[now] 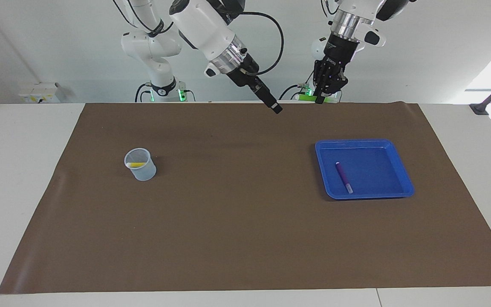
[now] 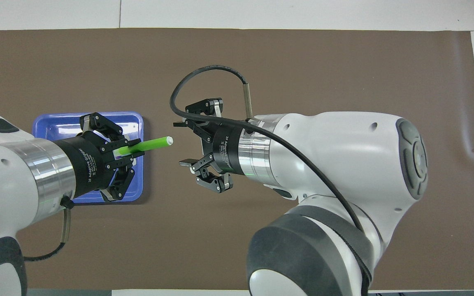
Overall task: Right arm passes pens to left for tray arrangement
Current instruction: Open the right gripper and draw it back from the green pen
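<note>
In the facing view, the left tool point(image 1: 324, 94) was seen raised, clamped on a green pen point(image 1: 309, 98) largely hidden by its fingers. The right tool point(image 1: 276, 107) hung edge-on, its spread hard to judge. One purple pen point(image 1: 343, 177) lay in the blue tray point(image 1: 404, 171); one yellow pen point(image 1: 136, 164) lay in a translucent cup point(image 1: 140, 164) on the tabletop point(image 1: 237, 221).

In the overhead view, three pens could not be counted: only the green pen point(image 2: 146, 145) was visible, gripped by the left tool point(image 2: 132, 149) over the tray point(image 2: 52, 123), its pale end pointing at the right tool point(image 2: 187, 144), whose fingers stood apart, just clear of it.
</note>
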Tool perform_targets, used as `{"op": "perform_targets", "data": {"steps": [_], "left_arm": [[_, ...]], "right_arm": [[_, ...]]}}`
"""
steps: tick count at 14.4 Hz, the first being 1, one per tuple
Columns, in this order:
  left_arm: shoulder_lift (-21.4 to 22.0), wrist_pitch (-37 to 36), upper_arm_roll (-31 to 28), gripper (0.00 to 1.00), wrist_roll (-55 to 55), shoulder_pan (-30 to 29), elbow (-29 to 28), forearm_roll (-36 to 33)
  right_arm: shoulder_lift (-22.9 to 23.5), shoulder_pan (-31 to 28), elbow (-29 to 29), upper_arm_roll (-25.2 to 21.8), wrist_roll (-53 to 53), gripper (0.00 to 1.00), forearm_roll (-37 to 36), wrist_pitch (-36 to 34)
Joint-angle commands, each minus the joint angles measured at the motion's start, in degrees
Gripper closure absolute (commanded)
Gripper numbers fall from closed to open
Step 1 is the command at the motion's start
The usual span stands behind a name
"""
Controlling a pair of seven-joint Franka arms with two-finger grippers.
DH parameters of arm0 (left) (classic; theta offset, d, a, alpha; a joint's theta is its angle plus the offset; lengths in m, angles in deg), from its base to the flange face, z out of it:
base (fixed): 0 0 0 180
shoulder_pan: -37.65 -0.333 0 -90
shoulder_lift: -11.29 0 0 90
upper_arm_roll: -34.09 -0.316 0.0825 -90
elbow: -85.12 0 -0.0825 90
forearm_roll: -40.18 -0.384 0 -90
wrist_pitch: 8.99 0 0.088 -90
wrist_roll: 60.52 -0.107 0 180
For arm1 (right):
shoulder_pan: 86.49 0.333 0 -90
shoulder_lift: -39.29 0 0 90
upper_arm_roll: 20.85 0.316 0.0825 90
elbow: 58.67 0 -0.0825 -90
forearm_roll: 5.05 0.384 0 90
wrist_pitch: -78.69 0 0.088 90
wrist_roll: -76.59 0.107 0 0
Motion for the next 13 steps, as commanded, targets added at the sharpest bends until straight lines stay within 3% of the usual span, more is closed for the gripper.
{"op": "perform_targets", "data": {"steps": [1,5,13], "left_arm": [[0.37,-0.05,-2.53,1.00,-11.75,-2.84,-1.21,0.28],[-3.58,-0.49,-8.25,1.00,-30.83,-3.11,-1.74,1.16],[-11.05,-0.05,-8.87,1.00,-83.91,-11.72,-9.91,0.02]], "right_arm": [[-0.96,-0.74,0.05,-4.29,-8.69,0.00,-3.72,-6.80],[-3.58,-0.74,-3.62,-9.83,-24.77,0.00,-11.88,-14.37],[-6.67,-0.65,-11.99,-23.89,-60.90,0.00,-22.35,-15.00]]}}
